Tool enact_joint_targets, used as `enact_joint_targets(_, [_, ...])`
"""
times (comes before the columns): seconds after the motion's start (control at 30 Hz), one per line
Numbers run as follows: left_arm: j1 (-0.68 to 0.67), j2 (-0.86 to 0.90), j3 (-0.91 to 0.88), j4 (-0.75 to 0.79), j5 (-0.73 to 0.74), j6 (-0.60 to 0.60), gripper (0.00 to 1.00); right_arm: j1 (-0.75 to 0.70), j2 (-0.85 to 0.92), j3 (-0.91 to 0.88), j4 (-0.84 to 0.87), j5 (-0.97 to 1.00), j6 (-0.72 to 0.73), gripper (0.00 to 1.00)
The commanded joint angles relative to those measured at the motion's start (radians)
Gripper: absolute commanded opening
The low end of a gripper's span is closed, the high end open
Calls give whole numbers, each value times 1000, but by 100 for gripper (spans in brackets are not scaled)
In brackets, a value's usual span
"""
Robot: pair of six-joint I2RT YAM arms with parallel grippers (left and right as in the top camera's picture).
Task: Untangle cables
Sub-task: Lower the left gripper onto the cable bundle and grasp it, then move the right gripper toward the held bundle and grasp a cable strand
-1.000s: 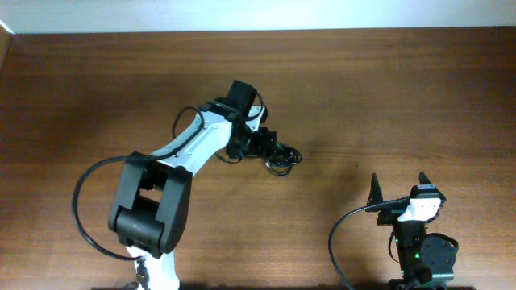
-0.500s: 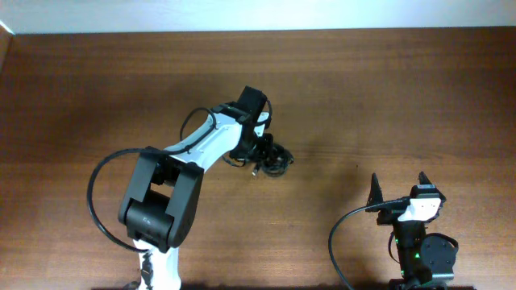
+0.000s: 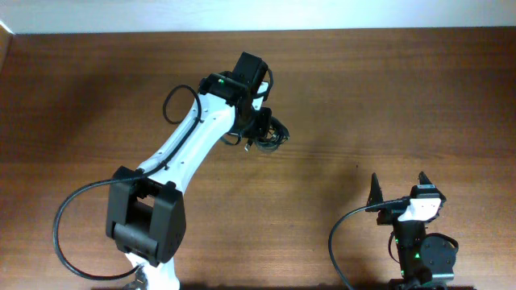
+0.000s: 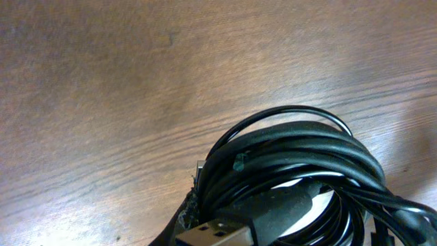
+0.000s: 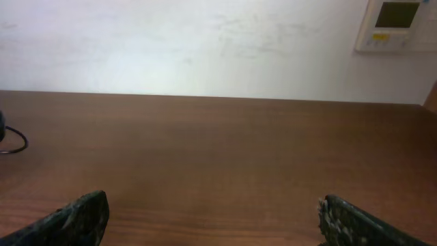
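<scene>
The cables [image 3: 272, 134] are a small black knot at the table's middle, under the tip of my left gripper [image 3: 261, 129]. In the left wrist view the cables [image 4: 300, 154] fill the lower right as coiled black loops with a USB plug [image 4: 220, 232] at the bottom. They sit right between the jaws, and one dark finger [image 4: 188, 213] presses their left side. The left gripper is shut on the bundle. My right gripper [image 3: 397, 186] rests at the front right, far from the cables. It stands wide open [image 5: 215, 220] with only bare wood between its fingers.
The left arm [image 3: 181, 153] reaches diagonally across the table's middle, its thick cable looping at the front left [image 3: 68, 221]. The white wall [image 5: 205, 41] with a control panel [image 5: 397, 24] lies behind the table's far edge. A thin cable loop [image 5: 15, 142] shows at the far left.
The left gripper closed on the cable knot and carried it a little left and towards the far edge; the left arm's elbow swung. The right arm stayed still.
</scene>
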Motion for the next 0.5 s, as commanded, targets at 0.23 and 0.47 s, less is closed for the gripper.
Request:
enact_joint_targets(0.23, [0, -21, 16, -24, -25, 13, 10, -9, -6, 59, 436, -680, 450, 98])
enact_joint_targets(0.47, [0, -21, 16, -23, -24, 13, 10, -53, 412, 786, -532, -460, 127, 98])
